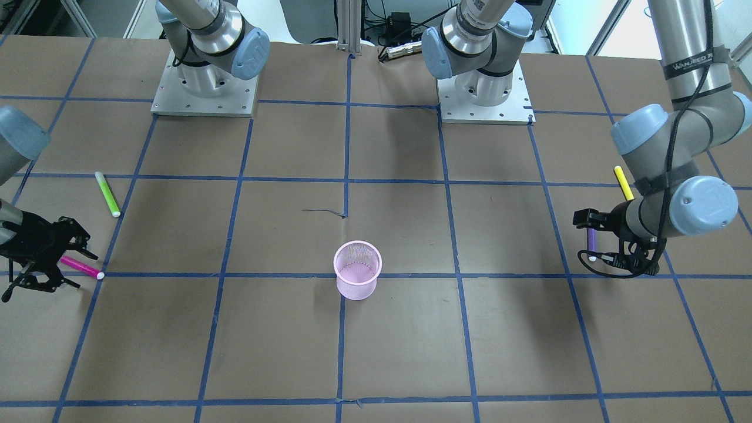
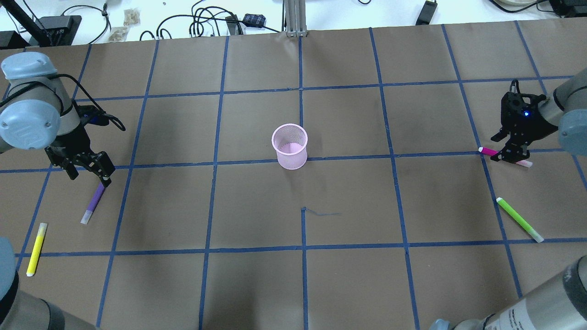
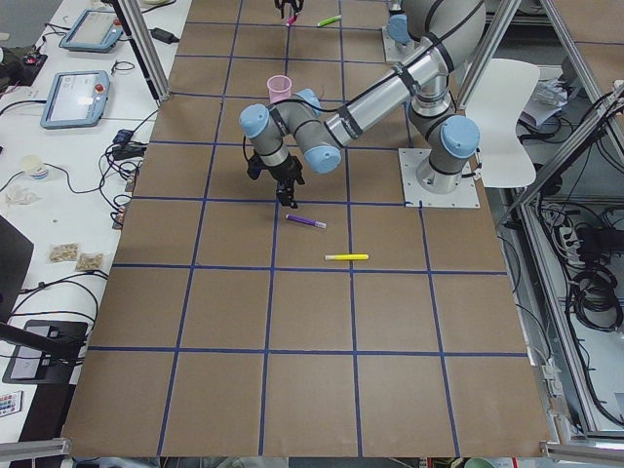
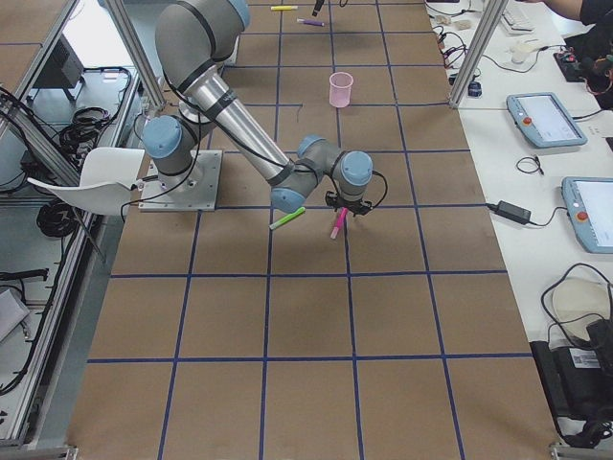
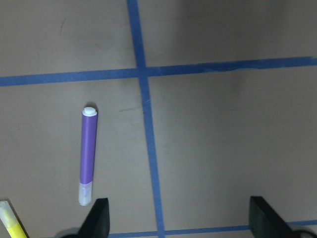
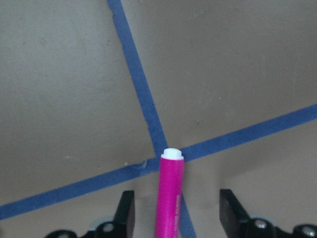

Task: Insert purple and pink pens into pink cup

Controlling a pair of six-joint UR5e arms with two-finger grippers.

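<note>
The pink mesh cup (image 2: 290, 145) stands upright mid-table, also in the front view (image 1: 357, 269). The purple pen (image 2: 93, 204) lies flat at the left. My left gripper (image 2: 89, 176) is open and empty just above the pen's far end. In the left wrist view the purple pen (image 5: 88, 153) lies left of the open gripper (image 5: 181, 215), not between the fingers. The pink pen (image 2: 488, 151) lies flat at the right. My right gripper (image 2: 504, 149) is open and low over it. In the right wrist view the pink pen (image 6: 168, 198) lies between the fingers (image 6: 126, 213), with gaps on both sides.
A green pen (image 2: 519, 219) lies nearer the robot than the pink pen. A yellow pen (image 2: 36, 249) lies near the left edge, close to the purple pen. The brown table (image 2: 348, 206) has a blue tape grid. Both arm bases (image 1: 204, 88) stand behind.
</note>
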